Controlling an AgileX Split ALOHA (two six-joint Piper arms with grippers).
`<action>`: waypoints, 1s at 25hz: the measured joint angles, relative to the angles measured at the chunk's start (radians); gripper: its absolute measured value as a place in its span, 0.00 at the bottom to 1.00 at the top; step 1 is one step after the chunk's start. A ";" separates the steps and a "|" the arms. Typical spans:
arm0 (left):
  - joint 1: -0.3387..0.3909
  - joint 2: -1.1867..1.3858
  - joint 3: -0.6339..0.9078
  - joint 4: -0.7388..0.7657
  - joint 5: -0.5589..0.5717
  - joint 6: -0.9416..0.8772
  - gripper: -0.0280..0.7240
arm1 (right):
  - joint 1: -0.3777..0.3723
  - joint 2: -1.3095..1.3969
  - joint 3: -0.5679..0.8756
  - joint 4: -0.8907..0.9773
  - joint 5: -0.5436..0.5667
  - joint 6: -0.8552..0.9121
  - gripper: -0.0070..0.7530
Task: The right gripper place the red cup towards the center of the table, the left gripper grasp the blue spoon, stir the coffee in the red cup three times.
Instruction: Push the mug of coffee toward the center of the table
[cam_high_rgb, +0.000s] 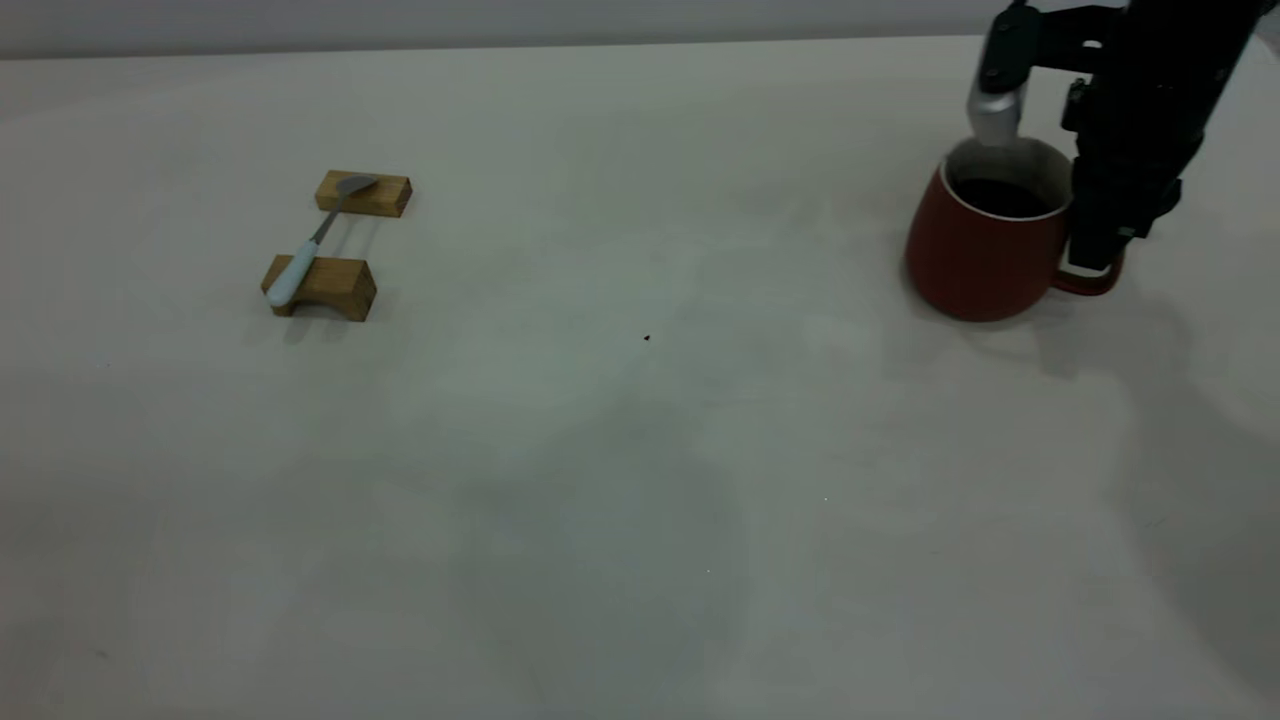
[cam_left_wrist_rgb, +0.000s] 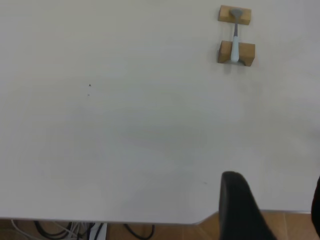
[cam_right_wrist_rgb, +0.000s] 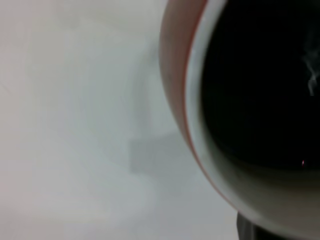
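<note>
- On the table (cam_high_rgb: 600, 480), a big pale top, pretty much everything sits out at the two sides and the middle is bare apart from a tiny dark speck (cam_high_rgb: 646, 338).
- The right gripper (cam_high_rgb: 1100, 255) is down at the far right, right at the handle side of the red cup (cam_high_rgb: 985, 255). Looks like it's on the handle, but I honestly can't tell if the fingers are clamped or just sitting around it.
- The cup stands upright near the right edge, well away from the middle, with coffee (cam_high_rgb: 1003, 196) in it.
- The two wooden blocks (cam_high_rgb: 363, 193) are over on the left, and the blue spoon (cam_high_rgb: 310, 245) lies across them like a bridge, untouched.
- The left gripper (cam_left_wrist_rgb: 270, 210) is hanging back over the table edge, well apart from the spoon, and its fingers look spread.
- So we're on step one, my guess: getting hold of the cup. Next it needs a firm hold on the handle, then a level, slow slide or carry toward the centre so nothing slops.
</note>
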 joint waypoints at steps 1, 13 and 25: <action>0.000 0.000 0.000 0.000 0.000 0.000 0.60 | 0.012 0.000 0.000 0.006 0.000 0.002 0.23; 0.000 0.000 0.000 0.000 0.000 0.000 0.60 | 0.255 0.002 -0.002 0.044 -0.004 0.206 0.23; 0.000 0.000 0.000 0.000 0.000 0.000 0.60 | 0.384 0.011 -0.061 0.021 -0.024 0.395 0.23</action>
